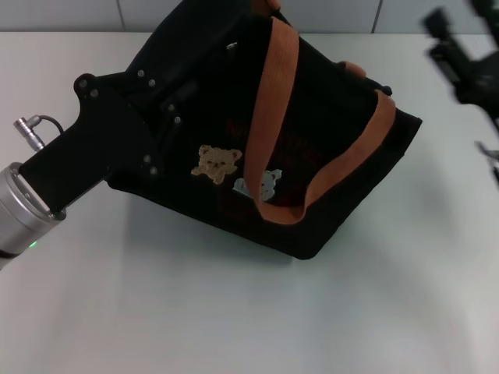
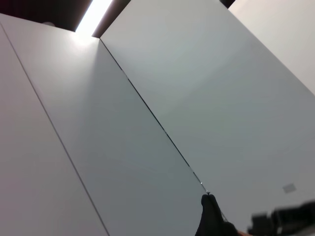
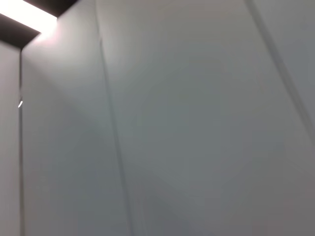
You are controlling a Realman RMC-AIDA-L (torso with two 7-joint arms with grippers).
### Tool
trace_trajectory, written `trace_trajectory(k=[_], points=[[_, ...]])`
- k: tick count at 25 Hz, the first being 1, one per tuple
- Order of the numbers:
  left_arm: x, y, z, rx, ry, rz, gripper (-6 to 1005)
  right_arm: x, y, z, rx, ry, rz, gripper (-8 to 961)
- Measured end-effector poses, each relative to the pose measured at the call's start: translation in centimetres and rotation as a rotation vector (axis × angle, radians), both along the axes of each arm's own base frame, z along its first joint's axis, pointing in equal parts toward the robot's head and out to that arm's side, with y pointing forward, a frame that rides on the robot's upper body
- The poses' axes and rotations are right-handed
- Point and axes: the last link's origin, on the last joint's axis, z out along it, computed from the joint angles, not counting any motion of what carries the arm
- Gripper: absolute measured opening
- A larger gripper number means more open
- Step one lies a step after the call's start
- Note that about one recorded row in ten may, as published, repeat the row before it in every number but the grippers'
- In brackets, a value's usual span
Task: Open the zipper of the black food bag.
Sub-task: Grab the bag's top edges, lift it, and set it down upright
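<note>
Black food bag (image 1: 327, 167) in head view, left gripper (image 1: 168, 105) against it, wrist views wall only.

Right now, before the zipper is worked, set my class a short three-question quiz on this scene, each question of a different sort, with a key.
1. True or false: the left arm reaches onto the black food bag.
2. What colour are the bag's straps? A green, B orange-brown, C white.
3. Fill in: the tan patch on the bag's side is shaped like a ____.

Key: 1 true; 2 B; 3 bear.
</note>
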Motion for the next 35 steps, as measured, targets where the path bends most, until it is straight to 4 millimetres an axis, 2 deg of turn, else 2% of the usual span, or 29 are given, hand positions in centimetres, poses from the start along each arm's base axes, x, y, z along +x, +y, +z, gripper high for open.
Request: trace_trajectory(k=[1, 5, 8, 15, 21, 29, 30, 31, 32, 35], points=[[0.1, 0.1, 0.0, 0.001, -0.001, -0.008, 93, -0.7, 0.8, -1.2, -0.061, -0.035, 0.003, 827], [0.5, 0.2, 0.3, 0.006, -0.002, -0.032, 93, -0.9, 0.9, -2.7, -0.144, -0.089, 0.011, 827], [0.9, 0.5, 0.4, 0.008, -0.007, -0.055, 93, -0.5, -0.3, -4.1, -0.233, -0.136, 0.025, 827], [1.8, 0.6, -0.1, 0.003, 0.025, -0.120, 94, 0.5, -1.8, -5.4, -0.365, -0.165, 0.016, 827], [2.4, -0.2, -0.9, 0.010, 0.067, -0.211, 92, 0.4, -3.1, -7.3, -0.529, -0.208, 0.049, 827], [2.6, -1.2, -1.7, 0.008, 0.111, -0.293, 87, 1.5, -4.6, -7.2, -0.558, -0.193, 0.026, 826], [2.6, -1.3, -1.8, 0.012, 0.122, -0.305, 87, 1.8, -5.1, -6.8, -0.545, -0.175, 0.030, 826], [2.5, -1.5, -1.9, 0.021, 0.135, -0.315, 87, 2.4, -6.1, -5.4, -0.492, -0.125, 0.041, 826], [2.5, -1.5, -1.9, 0.021, 0.135, -0.315, 87, 2.4, -6.1, -5.4, -0.492, -0.125, 0.041, 826], [2.4, -1.7, -2.0, 0.042, 0.144, -0.320, 88, 3.1, -7.3, -3.3, -0.398, -0.052, 0.047, 826]])
